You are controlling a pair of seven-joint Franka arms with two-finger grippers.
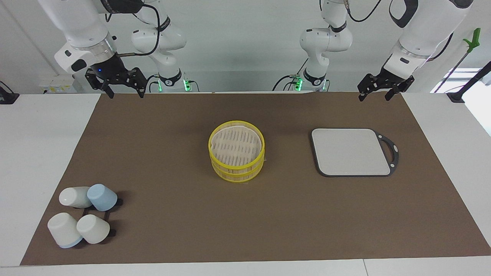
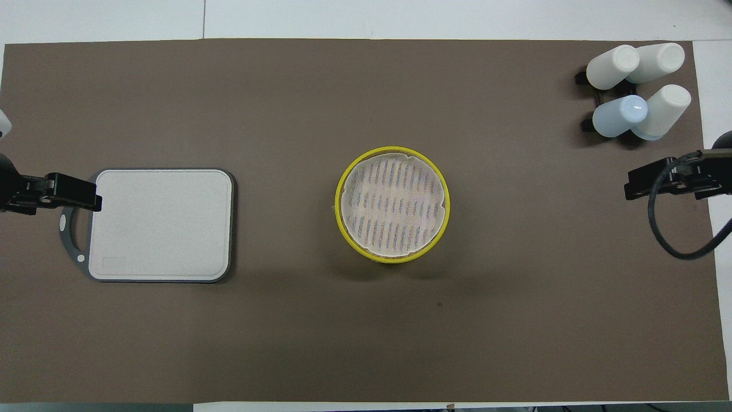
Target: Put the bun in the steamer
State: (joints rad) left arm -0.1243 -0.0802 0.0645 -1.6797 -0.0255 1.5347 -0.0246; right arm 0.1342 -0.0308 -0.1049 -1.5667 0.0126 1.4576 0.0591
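The steamer is a round yellow-rimmed basket of stacked tiers in the middle of the brown mat. Its pale slatted floor has nothing on it. No bun shows in either view. My right gripper is open and empty, raised over the mat's edge at the right arm's end; it also shows in the overhead view. My left gripper is open and empty, raised over the mat's edge at the left arm's end. In the overhead view it covers the handle end of the grey board.
A grey rectangular board with a dark looped handle lies toward the left arm's end. Several white and pale blue cups lie on a black rack at the right arm's end, farther from the robots than the steamer.
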